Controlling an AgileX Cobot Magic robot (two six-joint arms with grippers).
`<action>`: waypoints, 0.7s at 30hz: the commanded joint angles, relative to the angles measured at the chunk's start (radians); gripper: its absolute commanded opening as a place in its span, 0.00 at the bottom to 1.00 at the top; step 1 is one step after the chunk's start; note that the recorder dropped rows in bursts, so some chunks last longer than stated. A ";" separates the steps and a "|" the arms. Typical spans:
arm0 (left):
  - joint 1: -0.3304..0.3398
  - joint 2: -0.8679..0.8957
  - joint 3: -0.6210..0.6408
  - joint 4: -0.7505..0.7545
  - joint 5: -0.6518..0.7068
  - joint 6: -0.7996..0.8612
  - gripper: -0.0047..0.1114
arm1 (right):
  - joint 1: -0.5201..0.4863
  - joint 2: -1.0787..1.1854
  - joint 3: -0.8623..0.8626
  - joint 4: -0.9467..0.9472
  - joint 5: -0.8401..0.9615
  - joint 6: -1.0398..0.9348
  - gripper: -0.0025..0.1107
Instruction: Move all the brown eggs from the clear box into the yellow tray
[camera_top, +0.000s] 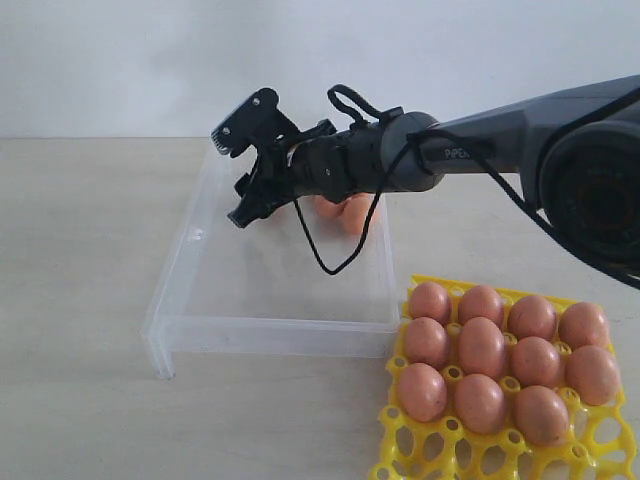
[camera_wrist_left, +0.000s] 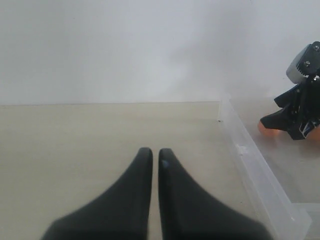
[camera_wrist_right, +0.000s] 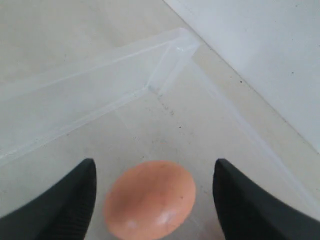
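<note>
The clear box (camera_top: 200, 235) lies on the table. Two brown eggs (camera_top: 345, 213) rest at its far end, partly behind my right gripper (camera_top: 230, 180). That gripper hangs open over the box. In the right wrist view a brown egg (camera_wrist_right: 150, 197) lies on the box floor between the spread fingers (camera_wrist_right: 75, 195), with a gap on each side. The yellow tray (camera_top: 440, 455) at the front right holds several brown eggs (camera_top: 482, 345). My left gripper (camera_wrist_left: 155, 151) is shut on nothing, over bare table beside the box wall (camera_wrist_left: 250, 160).
A pale wall runs along the table's far edge. A black cable (camera_top: 325, 255) loops down from the right arm over the box. The tray's front cups (camera_top: 480, 455) hold nothing. In the left wrist view the right gripper (camera_wrist_left: 295, 117) shows above an egg (camera_wrist_left: 265, 131).
</note>
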 joint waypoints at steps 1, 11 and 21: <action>-0.004 -0.004 0.004 0.002 -0.002 0.000 0.08 | -0.008 0.024 -0.005 0.001 -0.029 -0.018 0.54; -0.004 -0.004 0.004 0.002 -0.002 0.000 0.08 | -0.008 0.053 -0.005 0.015 -0.013 0.080 0.54; -0.004 -0.004 0.004 0.002 -0.002 0.000 0.08 | -0.008 0.055 -0.005 -0.022 0.156 0.063 0.54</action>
